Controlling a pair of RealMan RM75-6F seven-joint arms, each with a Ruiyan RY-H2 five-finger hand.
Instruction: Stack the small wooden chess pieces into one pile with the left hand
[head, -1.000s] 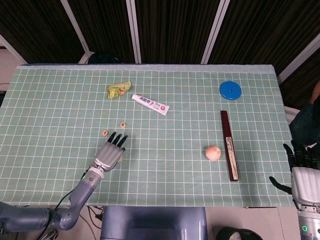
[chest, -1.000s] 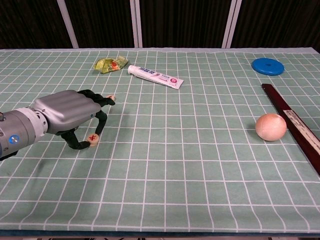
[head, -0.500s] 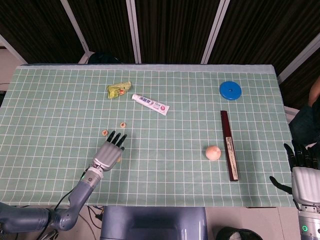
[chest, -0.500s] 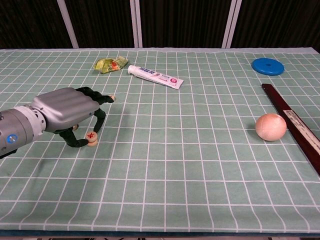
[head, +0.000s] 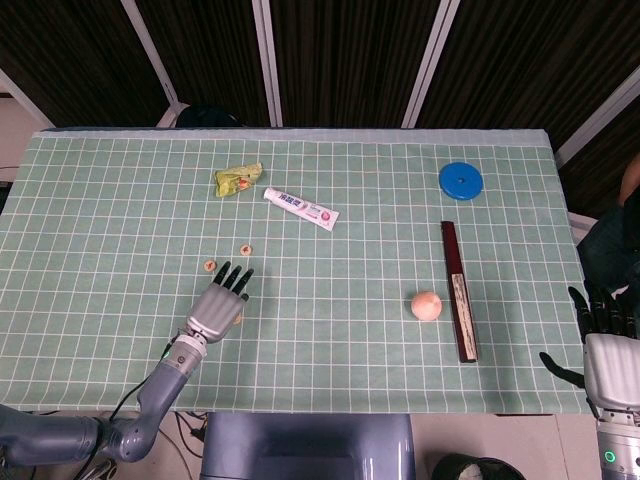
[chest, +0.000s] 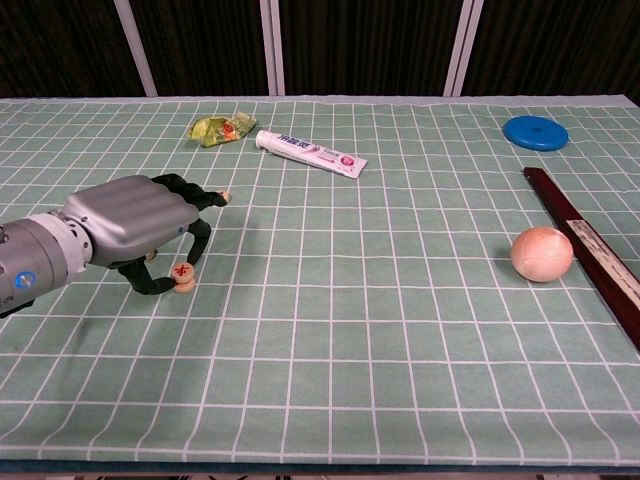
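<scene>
Near the front left of the green gridded table mat, the left hand pinches a small round wooden chess piece with a red character on its face between its thumb and a fingertip, the disc resting on top of another disc; the other fingers arch forward over it. Two more small pale wooden discs lie just beyond the hand in the head view, one to the left of the fingertips and one a little farther back; only the farther one shows in the chest view, past the fingertips.

These pieces look light, hard and smooth, so I judge they could slip or flip out of a pinch; holding across the rim, as here, seems the safest grip, and each should be laid flat and centred on the next or the pile will slide apart. Stacking has begun: two pieces are stacked under the hand, and the other two are apart.

The right hand hangs off the table's right front edge, holding nothing, fingers apart.

Elsewhere lie a crumpled yellow-green wrapper, a white toothpaste tube, a blue round disc, a peach-coloured ball and a long dark wooden box
</scene>
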